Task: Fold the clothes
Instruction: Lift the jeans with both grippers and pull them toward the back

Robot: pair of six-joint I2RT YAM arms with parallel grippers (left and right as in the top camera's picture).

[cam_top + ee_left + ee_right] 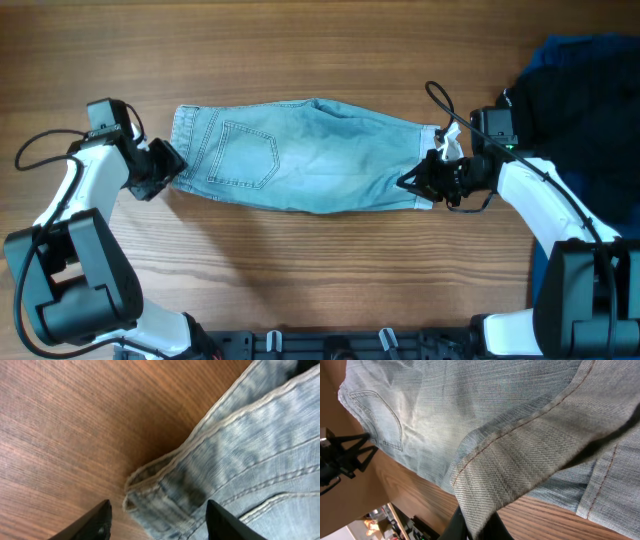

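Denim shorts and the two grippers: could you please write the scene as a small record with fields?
garment: denim shorts, folded in half on the table, one leg over the other
left gripper: open, fingers either side of the waistband corner
right gripper: shut on the leg hem
other: dark garments at the far right corner

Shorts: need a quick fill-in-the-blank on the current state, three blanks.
1. The left tool is ____, fingers either side of the shorts at the waistband corner.
2. The right tool is ____ on a leg hem.
3. The pocket lies nearer the ____ arm.
Missing: open; shut; left.
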